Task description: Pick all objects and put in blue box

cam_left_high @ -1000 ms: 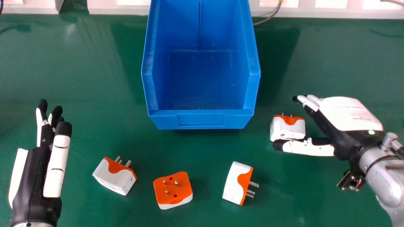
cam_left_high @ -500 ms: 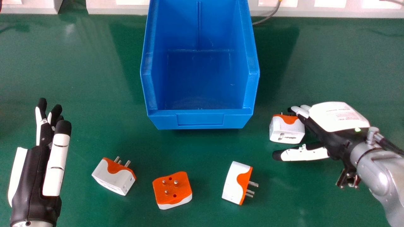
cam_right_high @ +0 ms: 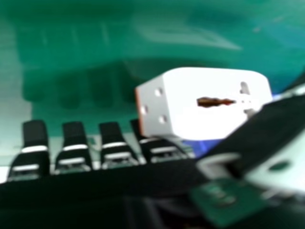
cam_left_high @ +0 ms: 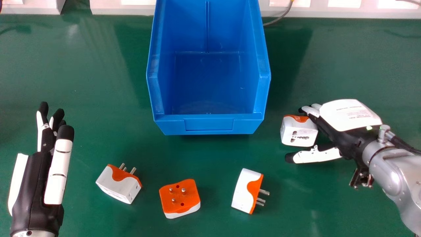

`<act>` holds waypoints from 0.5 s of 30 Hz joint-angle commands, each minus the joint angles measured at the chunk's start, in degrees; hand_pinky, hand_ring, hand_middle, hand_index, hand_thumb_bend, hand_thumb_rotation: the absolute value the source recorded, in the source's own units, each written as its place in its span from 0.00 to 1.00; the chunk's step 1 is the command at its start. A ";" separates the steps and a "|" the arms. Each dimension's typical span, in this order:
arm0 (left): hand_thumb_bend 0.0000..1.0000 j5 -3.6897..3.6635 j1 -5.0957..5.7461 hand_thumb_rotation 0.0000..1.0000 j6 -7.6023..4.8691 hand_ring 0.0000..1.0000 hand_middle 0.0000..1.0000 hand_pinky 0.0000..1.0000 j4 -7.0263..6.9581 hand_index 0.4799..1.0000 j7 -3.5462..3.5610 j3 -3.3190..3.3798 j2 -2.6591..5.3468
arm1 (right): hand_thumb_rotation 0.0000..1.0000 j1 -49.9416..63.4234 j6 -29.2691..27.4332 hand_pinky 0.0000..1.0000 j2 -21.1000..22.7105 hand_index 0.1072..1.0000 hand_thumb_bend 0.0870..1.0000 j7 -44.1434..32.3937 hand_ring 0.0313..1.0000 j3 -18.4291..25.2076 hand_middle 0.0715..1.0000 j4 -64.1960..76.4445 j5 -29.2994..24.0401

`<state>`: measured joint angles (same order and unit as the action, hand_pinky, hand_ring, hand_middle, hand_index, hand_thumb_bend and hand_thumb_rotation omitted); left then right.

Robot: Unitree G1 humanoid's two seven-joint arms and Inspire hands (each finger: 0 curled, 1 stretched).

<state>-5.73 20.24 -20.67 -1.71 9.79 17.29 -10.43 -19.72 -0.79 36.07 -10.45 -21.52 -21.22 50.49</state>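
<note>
The right hand (cam_left_high: 338, 133) has moved forward, fingers seemingly apart from thumb, plug (cam_left_high: 296, 131) between.

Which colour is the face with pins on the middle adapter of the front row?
Orange, best in head view.

The head view's top edge cuts off the far end of the blue box (cam_left_high: 209, 124). The right hand (cam_left_high: 349, 116) partly hides the nearest adapter (cam_left_high: 298, 132); through the blur, contact is hard to judge.
</note>
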 commanded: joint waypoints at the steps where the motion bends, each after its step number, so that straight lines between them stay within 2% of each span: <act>1: 0.59 -0.62 0.14 0.98 -0.57 1.00 1.00 1.00 -1.61 1.00 -0.04 0.64 -0.74 | 0.89 -1.67 -0.49 0.84 1.24 0.91 0.51 -0.50 0.91 -0.55 0.93 -0.26 0.70; 8: 0.60 0.05 0.28 0.98 -0.08 1.00 1.00 1.00 -2.13 1.00 -0.47 0.61 -0.77 | 0.85 -2.33 -0.23 0.83 1.43 0.89 0.47 -0.58 0.90 -1.03 0.91 0.02 0.56; 9: 0.60 0.52 0.37 0.98 0.05 1.00 1.00 1.00 -2.31 1.00 -0.75 0.61 -0.79 | 0.84 -2.33 -0.17 0.81 1.35 0.88 0.46 -0.42 0.89 -1.00 0.90 0.09 0.57; 11: 0.60 0.06 0.13 0.97 -0.06 1.00 1.00 1.00 -2.18 1.00 -0.52 0.57 -0.75 | 0.82 -2.22 -0.55 0.78 0.87 0.83 0.42 1.49 0.85 -0.73 0.85 -0.32 0.35; 13: 0.60 -0.41 -0.04 0.97 0.03 1.00 1.00 1.00 -2.16 1.00 -0.33 0.52 -0.67 | 0.77 -2.04 -1.50 0.72 0.35 0.74 0.39 5.12 0.76 -0.49 0.76 -1.36 0.18; 14: 0.59 -0.59 -0.05 0.97 0.24 1.00 1.00 1.00 -2.30 1.00 -0.26 0.49 -0.64 | 0.72 -1.97 -2.08 0.62 0.09 0.64 0.38 7.92 0.66 -0.59 0.67 -2.22 0.54; 15: 0.59 -0.61 -0.08 0.96 0.43 1.00 1.00 1.00 -2.40 1.00 -0.28 0.48 -0.63 | 0.66 -2.02 -2.62 0.48 -0.13 0.51 0.37 10.53 0.51 -0.86 0.53 -3.25 0.99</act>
<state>-5.66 20.18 -20.33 -2.78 9.66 17.28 -10.45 -21.07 -2.61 35.99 -3.44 -22.68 -23.97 50.57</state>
